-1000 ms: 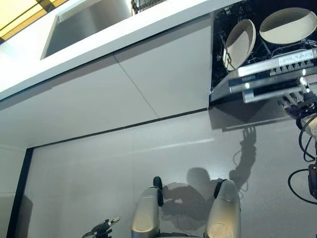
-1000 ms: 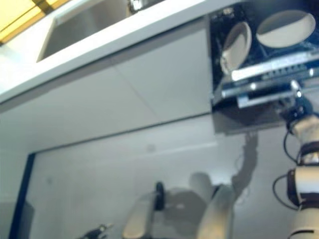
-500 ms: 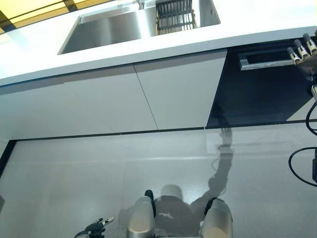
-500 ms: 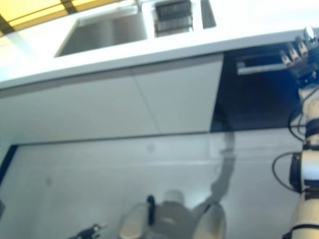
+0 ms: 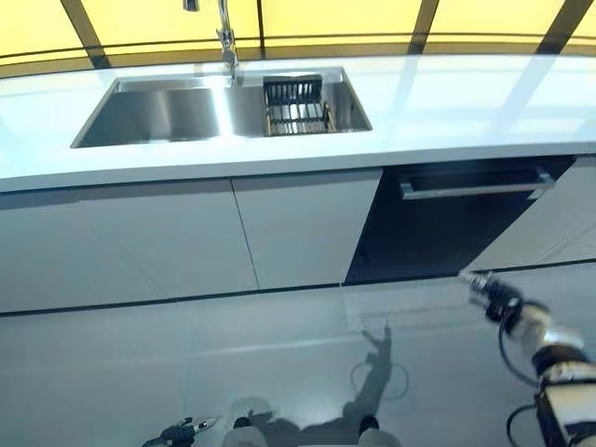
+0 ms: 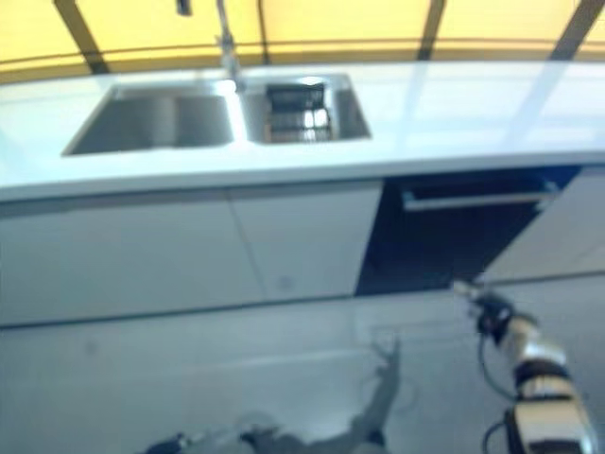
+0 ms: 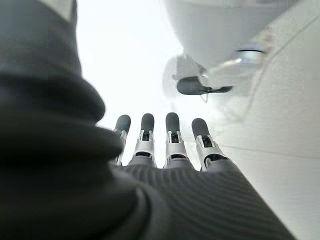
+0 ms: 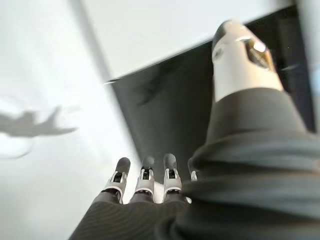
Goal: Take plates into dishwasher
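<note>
Dark dishwasher door (image 5: 438, 228) with silver bar handle (image 5: 470, 189) closed. Right hand (image 5: 486, 291) low before it, fingers (image 8: 145, 177) straight, holding nothing. Left hand (image 7: 165, 150) spread, empty.

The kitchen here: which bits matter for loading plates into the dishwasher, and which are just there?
Part of the job:
- dishwasher, dark door shut, no plates in view
- its handle
- right hand, low in front of the door, holding nothing
- left hand, empty

Just there:
- sink
- dish rack in the sink
- tap
- white cabinet doors
</note>
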Robot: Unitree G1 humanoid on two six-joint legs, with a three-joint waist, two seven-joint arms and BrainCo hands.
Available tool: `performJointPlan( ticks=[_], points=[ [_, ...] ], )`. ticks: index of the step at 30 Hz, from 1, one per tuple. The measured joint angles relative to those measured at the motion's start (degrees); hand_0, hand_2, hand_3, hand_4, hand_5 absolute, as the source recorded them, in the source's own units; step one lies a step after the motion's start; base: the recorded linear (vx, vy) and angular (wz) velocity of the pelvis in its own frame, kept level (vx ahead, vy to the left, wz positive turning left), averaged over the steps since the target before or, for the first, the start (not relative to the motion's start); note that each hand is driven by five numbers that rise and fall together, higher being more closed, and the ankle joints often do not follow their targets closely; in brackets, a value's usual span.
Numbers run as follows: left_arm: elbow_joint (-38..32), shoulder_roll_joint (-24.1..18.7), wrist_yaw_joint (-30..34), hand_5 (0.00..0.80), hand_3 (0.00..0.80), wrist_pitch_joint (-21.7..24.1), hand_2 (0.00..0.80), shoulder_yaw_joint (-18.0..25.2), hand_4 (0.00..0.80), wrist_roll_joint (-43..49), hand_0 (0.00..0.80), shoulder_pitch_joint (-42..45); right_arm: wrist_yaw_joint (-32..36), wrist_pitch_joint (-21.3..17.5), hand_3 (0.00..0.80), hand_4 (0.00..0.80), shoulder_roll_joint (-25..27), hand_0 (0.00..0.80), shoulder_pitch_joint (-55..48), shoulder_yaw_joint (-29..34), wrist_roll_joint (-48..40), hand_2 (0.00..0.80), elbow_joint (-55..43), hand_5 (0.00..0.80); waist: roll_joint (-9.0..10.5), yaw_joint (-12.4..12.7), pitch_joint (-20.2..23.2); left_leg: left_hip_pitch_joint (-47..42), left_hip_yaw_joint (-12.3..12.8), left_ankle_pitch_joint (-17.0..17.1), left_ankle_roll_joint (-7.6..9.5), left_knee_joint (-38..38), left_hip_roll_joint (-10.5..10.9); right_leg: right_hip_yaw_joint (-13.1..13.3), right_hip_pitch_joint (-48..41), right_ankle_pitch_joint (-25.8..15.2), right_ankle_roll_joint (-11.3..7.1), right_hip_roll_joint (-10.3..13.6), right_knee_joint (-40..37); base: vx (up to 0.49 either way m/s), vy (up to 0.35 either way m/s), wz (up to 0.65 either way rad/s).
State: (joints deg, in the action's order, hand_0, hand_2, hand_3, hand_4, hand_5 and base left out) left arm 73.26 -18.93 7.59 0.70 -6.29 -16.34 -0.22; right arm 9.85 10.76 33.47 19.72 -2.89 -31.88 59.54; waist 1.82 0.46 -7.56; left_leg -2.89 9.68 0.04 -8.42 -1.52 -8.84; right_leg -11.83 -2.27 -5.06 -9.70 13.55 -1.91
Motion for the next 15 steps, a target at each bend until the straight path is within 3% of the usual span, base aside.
performJointPlan(
  ticks=[3, 6, 11, 15],
  points=[
    [-0.25, 0.29, -0.04, 0.000, 0.000, -0.05, 0.000, -1.68, 0.000, 2.43, 0.000, -0.26, -0.53, -1.35, 0.000, 0.000, -5.40, 0.000, -8.64, -1.04, 3.76, 0.000, -3.50, 0.000, 0.18, -0.73, 2.84, -1.10, 0.27, 1.57, -0.35, 3.97, 0.00, -0.62, -0.77, -1.02, -0.08, -0.68, -3.01, -0.001, -0.002, 0.04],
    [-0.25, 1.22, 0.55, 0.000, 0.000, -1.36, 0.000, -3.00, 0.000, 4.55, 0.000, -0.80, -1.38, -3.11, 0.000, 0.000, -9.59, 0.000, -12.42, -4.61, 9.85, 0.000, -2.97, 0.000, -0.21, -1.21, 3.54, -2.47, 0.73, 2.11, -0.56, 5.89, -0.13, -0.85, -1.30, -0.94, -0.12, -0.94, -3.02, -0.008, 0.007, -0.04],
    [-0.38, 2.70, 5.27, 0.000, 0.000, -3.97, 0.000, -6.08, 0.000, 7.35, 0.000, -1.20, -3.63, -5.07, 0.000, 0.000, -16.90, 0.000, -16.87, -11.54, 22.53, 0.000, 0.49, 0.000, 0.99, -1.24, 5.66, -2.54, 0.74, 2.20, -0.62, 6.39, -0.24, -0.93, -1.24, -0.45, 0.05, -1.04, -3.03, 0.000, 0.000, 0.00],
    [-0.39, 2.92, 9.26, 0.000, 0.000, -3.94, 0.000, -9.82, 0.000, 10.68, 0.000, -1.60, -3.83, 0.05, 0.000, 0.000, -21.84, 0.000, -17.73, -11.50, 24.55, 0.000, 8.29, 0.000, 1.10, -1.17, 7.15, -2.60, 0.73, 2.05, -0.37, 6.39, -0.29, -0.96, -1.34, -0.39, 0.02, -1.04, -3.03, 0.024, 0.004, 0.01]
  ],
)
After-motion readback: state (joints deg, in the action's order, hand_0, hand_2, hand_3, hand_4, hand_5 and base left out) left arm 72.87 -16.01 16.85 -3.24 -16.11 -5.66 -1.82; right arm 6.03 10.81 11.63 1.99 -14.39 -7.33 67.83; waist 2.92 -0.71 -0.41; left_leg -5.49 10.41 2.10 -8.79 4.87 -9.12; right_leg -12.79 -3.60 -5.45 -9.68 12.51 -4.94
